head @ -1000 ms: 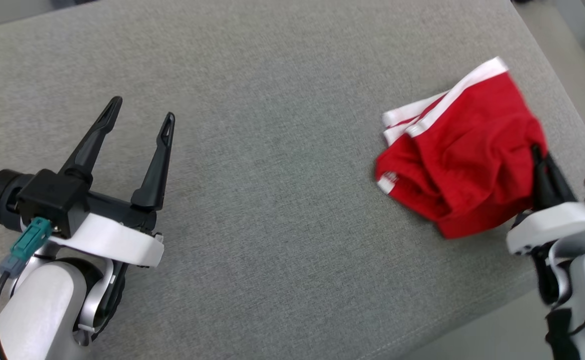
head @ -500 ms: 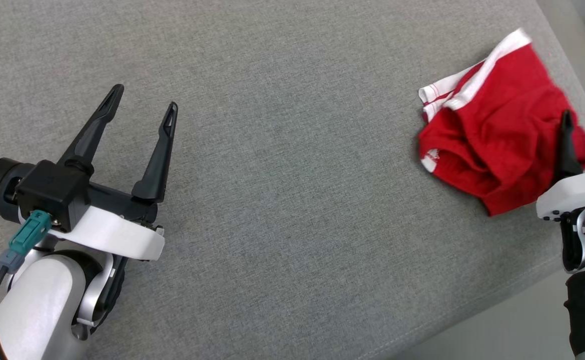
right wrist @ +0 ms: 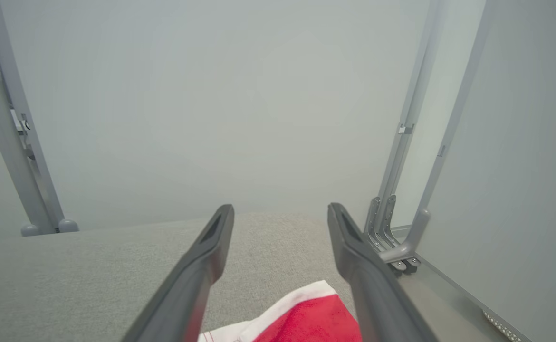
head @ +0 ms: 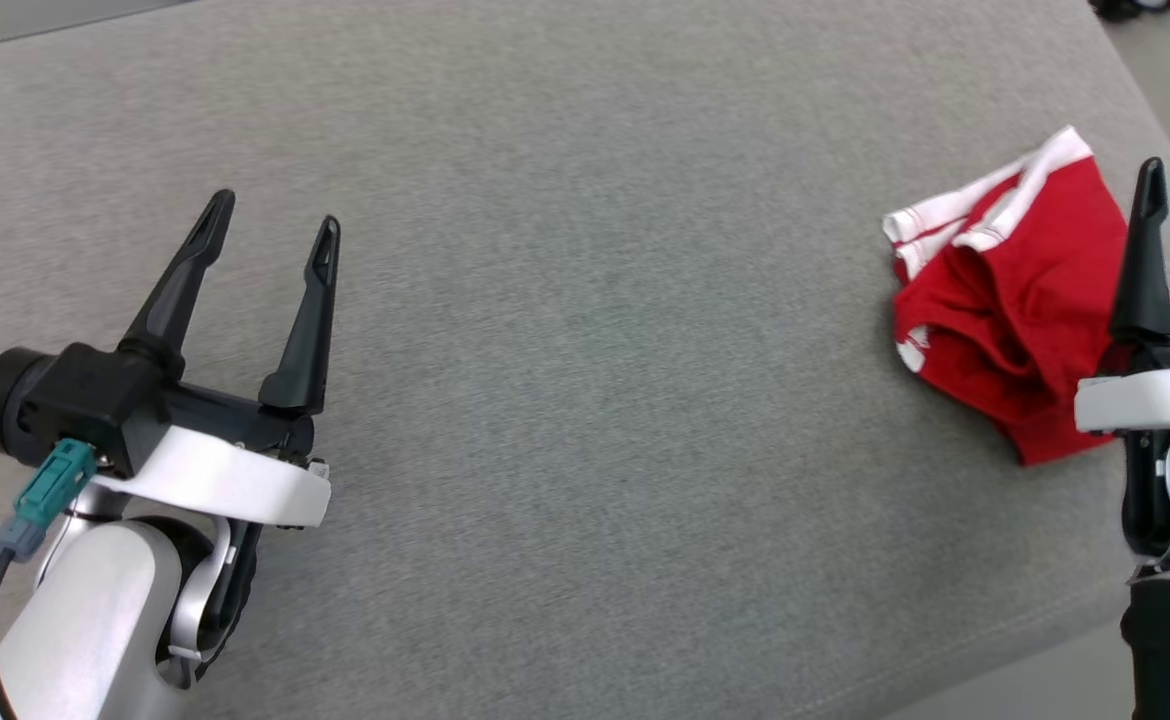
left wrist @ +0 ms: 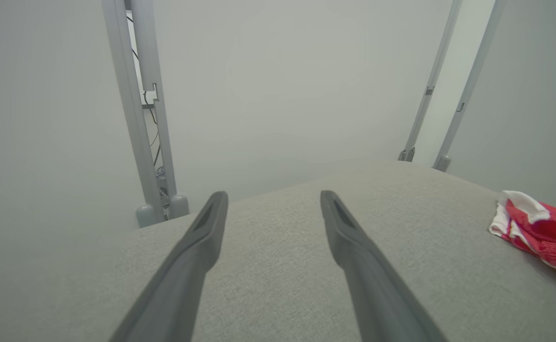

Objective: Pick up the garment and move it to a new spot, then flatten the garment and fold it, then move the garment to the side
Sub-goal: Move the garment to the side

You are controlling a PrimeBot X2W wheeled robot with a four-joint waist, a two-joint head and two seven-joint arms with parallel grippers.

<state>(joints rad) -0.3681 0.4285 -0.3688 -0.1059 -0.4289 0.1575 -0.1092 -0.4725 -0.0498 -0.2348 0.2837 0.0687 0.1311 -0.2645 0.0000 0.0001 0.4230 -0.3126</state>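
One red garment (head: 1015, 300) with a white band lies bunched near the right edge of the grey padded surface (head: 585, 350), well short of flat (I count at least two overlapping layers at the band). I read that spot as a drop-off point, with the flattening and folding already done.

My right gripper (right wrist: 280, 213) sits over the garment's near right part. Its jaws are apart with nothing between them, so I judge the cloth is free. My left gripper (head: 274, 212) hangs well apart from it over bare surface, jaws also spread and empty. That looks like a waiting pose now that spreading the cloth no longer calls for two grips.

The head view's right edge cuts off one right finger. The other finger and the pale wrist cover the garment's right side, so I cannot tell whether that finger touches the fabric. The right wrist view catches just a strip of band and red cloth at its bottom edge.
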